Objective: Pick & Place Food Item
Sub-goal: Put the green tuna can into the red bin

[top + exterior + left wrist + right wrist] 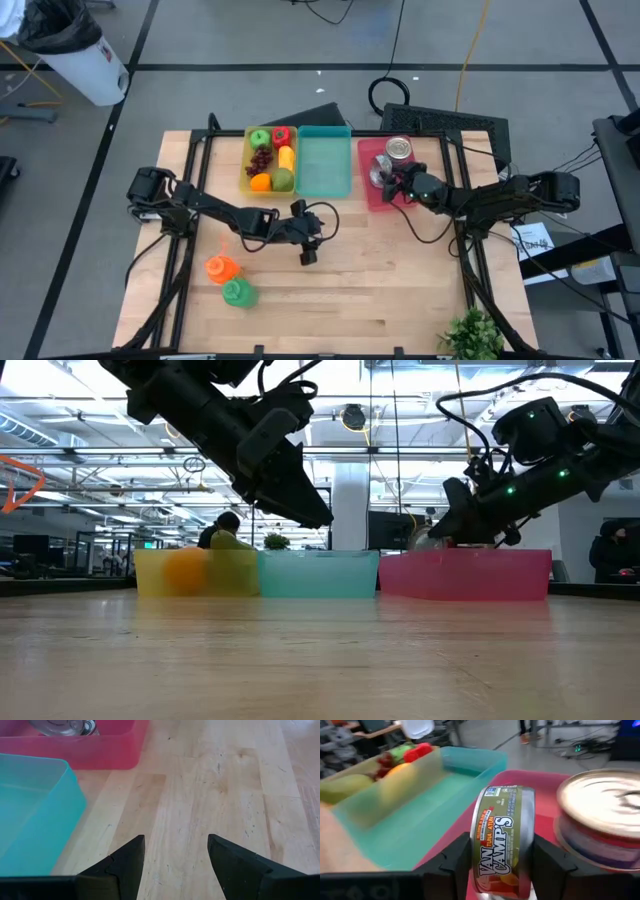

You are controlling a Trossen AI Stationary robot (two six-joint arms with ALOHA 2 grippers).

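Gripping a tuna can (pixel 502 837) on edge inside the red bin (pixel 372 192), the right end effector (pixel 399 182) must release it next; the left end effector (pixel 176 865) hangs open, empty.

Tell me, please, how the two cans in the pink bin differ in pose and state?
The tuna can stands on its edge between the right gripper fingers; the other can rests flat, lid up, untouched. The tuna can's label faces the wrist camera; the other shows its top. Both are in the pink bin.
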